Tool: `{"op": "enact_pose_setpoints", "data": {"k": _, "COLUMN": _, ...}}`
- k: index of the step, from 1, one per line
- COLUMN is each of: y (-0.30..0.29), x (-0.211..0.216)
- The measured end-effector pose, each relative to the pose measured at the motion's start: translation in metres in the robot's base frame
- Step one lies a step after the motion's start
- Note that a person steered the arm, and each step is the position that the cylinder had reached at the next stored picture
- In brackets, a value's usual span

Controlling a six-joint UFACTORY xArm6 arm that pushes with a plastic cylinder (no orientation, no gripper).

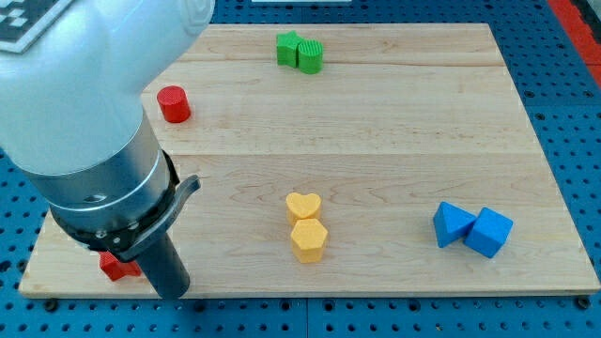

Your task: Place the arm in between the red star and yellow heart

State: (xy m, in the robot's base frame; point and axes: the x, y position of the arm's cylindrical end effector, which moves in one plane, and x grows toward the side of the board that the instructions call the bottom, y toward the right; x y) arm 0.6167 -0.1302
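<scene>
Rod end, my tip point(171, 293), stood at the board's lower-left edge; it carried nothing and appeared to touch no block. Just to the view's left of it, a red block point(117, 267), presumably the red star, lay mostly hidden under the arm housing, so its shape could not be confirmed. The yellow heart point(303, 206) lay well apart toward the view's right, touching a yellow hexagon point(308, 240) just below it. Both task blocks looked small, rigid and light, apt to slide on the smooth wooden board point(394, 122) at any nudge; no hold was called for, only a clear approach into the gap. Farther out lay a red cylinder point(174, 103), a green star point(288, 48) touching a green cylinder-like block point(311, 56), and two blue blocks point(473, 229).
</scene>
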Motion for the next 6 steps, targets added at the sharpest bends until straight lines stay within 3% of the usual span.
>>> {"op": "enact_pose_setpoints", "data": {"k": 6, "y": -0.044, "x": -0.042}}
